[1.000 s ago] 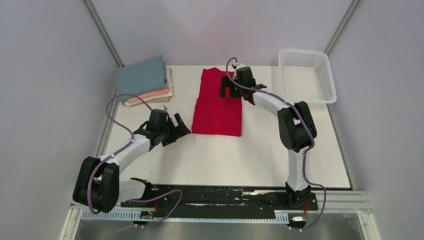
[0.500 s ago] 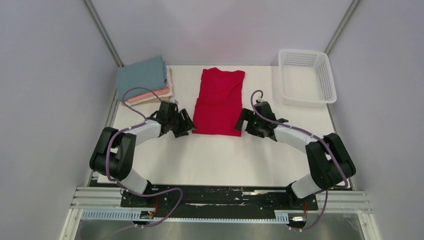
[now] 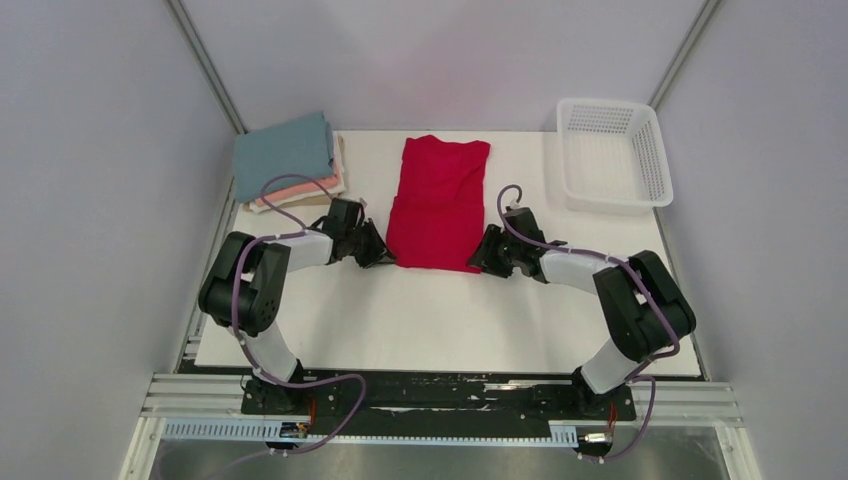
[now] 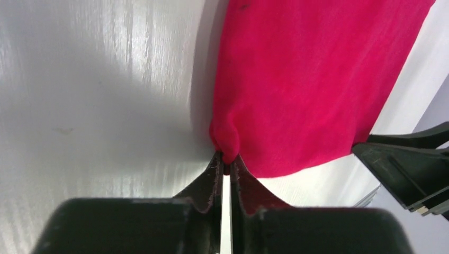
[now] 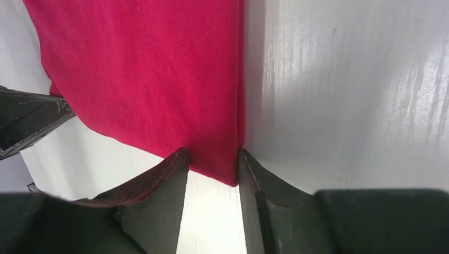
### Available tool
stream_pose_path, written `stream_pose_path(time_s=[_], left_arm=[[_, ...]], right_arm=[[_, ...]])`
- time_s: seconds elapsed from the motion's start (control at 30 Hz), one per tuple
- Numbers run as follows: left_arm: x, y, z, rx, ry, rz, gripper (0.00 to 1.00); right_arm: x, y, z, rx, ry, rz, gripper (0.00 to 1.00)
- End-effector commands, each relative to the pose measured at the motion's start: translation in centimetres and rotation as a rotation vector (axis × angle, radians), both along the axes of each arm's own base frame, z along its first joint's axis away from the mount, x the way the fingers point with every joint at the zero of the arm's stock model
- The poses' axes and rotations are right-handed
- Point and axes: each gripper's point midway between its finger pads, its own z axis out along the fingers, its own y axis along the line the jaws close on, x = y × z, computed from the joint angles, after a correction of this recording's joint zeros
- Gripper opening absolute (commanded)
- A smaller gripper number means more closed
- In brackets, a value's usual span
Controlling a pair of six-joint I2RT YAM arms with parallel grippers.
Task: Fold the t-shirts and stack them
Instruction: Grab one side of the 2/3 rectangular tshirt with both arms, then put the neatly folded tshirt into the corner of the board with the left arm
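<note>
White table [image 3: 450, 320] is bearing a flat red shirt [image 3: 438, 205] at its middle. Left gripper [image 4: 225, 163] is pinching its near left corner; right gripper [image 5: 213, 153], jaws part-open, is straddling the near right corner.

A white table [image 3: 450, 320] stands between pale grey walls [image 3: 90, 200], with thin metal posts [image 3: 205, 65] going up at its two far corners and an aluminium rail [image 3: 690, 400] along its near edge, under soft even light.

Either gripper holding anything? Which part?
Left gripper pinches the red t-shirt by its near-left hem corner. Right gripper straddles the near-right corner with its jaws apart; whether it grips cannot be told.
</note>
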Motion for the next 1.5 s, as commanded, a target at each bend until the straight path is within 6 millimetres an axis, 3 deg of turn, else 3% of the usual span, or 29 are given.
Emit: stream_pose_path(time_s=[0.0, 0.17, 0.23, 0.33, 0.4, 0.63, 0.7, 0.73, 0.77, 0.83, 0.93, 1.07, 1.2, 1.4, 1.43, 1.47], left_arm=[[0.5, 0.2, -1.6, 0.048, 0.022, -0.001, 0.01], [0.2, 0.3, -1.4, 0.042, -0.02, -0.008, 0.0], [-1.0, 0.4, -0.7, 0.033, -0.06, -0.027, 0.0], [-3.4, 0.6, -0.4, 0.038, -0.08, -0.047, 0.0], [-6.2, 0.6, -0.7, 0.033, -0.067, -0.061, 0.0], [-16.1, 1.2, -1.6, 0.055, 0.0, -0.106, 0.0], [-18.6, 1.3, -1.3, 0.06, 0.011, -0.131, 0.0], [-19.1, 1.0, -0.2, 0.047, -0.033, -0.139, 0.0], [-20.2, 1.7, -0.4, 0.068, -0.008, -0.141, 0.0], [-20.9, 1.7, 1.3, 0.034, -0.057, -0.159, 0.0], [-20.9, 0.9, 5.1, -0.075, -0.178, -0.18, 0.0], [-20.1, 0.6, 7.9, -0.118, -0.268, -0.171, 0.0], [-17.1, 0.5, 11.3, -0.051, -0.385, -0.142, 0.0], [-11.1, -0.3, 15.0, 0.089, -0.479, -0.059, 0.0], [-10.0, -0.1, 14.6, 0.115, -0.471, -0.049, 0.0], [-9.0, -0.4, 15.9, 0.098, -0.494, -0.035, 0.0]], right_arm=[[0.7, 0.7, 0.6, 0.041, -0.036, 0.0, 0.39], [0.0, 0.5, 0.2, 0.024, -0.026, 0.026, 0.11], [-1.0, 0.7, 0.2, 0.036, -0.015, 0.061, 0.0], [-3.0, 0.8, 0.6, 0.052, -0.01, 0.12, 0.0], [-5.2, 0.6, 0.6, 0.055, 0.02, 0.164, 0.0], [-15.1, -0.1, 1.6, 0.093, 0.115, 0.345, 0.0], [-17.8, 0.1, 2.3, 0.099, 0.132, 0.405, 0.0], [-18.8, 0.1, 2.7, 0.104, 0.134, 0.421, 0.0], [-19.5, 0.2, 3.4, 0.12, 0.126, 0.433, 0.0], [-20.2, 0.2, 4.9, 0.149, 0.103, 0.452, 0.0], [-20.4, 0.1, 6.9, 0.156, 0.078, 0.47, 0.0], [-19.5, 0.5, 8.6, 0.165, 0.041, 0.472, 0.0], [-15.5, 0.0, 10.3, 0.114, -0.053, 0.407, 0.0], [-9.1, -1.3, 13.8, 0.099, -0.159, 0.298, 0.0], [-8.2, -1.4, 14.2, 0.105, -0.17, 0.291, 0.0], [-7.4, -1.4, 14.6, 0.111, -0.176, 0.285, 0.0]])
